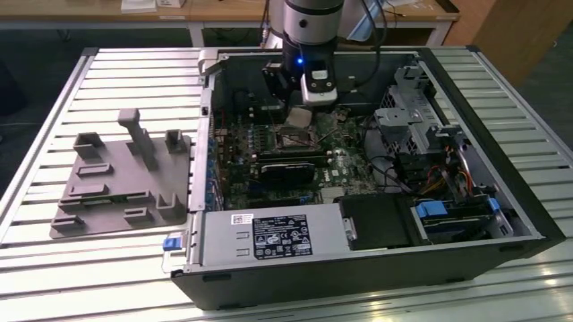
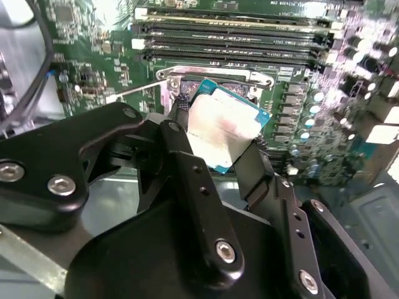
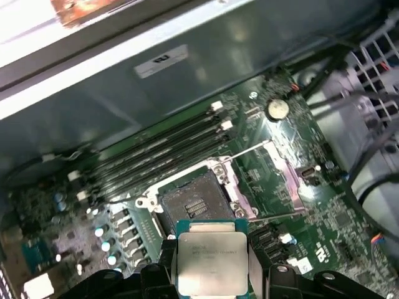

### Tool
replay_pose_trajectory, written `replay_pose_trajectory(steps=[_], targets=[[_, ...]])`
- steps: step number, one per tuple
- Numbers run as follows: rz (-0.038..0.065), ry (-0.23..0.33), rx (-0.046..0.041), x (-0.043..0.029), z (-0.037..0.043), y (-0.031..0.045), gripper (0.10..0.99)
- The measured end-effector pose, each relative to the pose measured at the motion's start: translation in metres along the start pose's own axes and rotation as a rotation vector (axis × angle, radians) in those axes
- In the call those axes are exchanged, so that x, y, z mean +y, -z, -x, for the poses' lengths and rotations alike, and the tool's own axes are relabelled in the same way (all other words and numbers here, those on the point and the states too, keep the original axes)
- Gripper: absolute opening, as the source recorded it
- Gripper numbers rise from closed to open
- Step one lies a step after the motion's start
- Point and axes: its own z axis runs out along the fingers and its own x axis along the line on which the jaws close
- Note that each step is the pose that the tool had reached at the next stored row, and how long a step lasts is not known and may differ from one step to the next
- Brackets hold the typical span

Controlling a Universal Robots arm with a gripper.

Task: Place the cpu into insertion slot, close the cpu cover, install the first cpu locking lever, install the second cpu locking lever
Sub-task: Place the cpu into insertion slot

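The arm (image 1: 309,27) stands upright and reaches down into the open case (image 1: 501,201). Its end effector (image 2: 217,144) pinches the cpu (image 3: 211,265) by two opposite edges. The cpu shows a dull silver face with a green rim. It hangs near the insertion slot (image 3: 192,202), not touching it; the slot lies uncovered and dark.

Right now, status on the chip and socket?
Gripper shut on chip, held over the board. Socket bare, cover swung open. Nothing seen between chip and socket.
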Motion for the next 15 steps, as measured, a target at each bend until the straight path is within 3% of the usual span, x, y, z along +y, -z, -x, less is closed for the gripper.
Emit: replay_pose_trajectory(steps=[15], targets=[[0.004,-0.273,-0.0237,-0.0012,0.0002,-0.0136,0.537]])
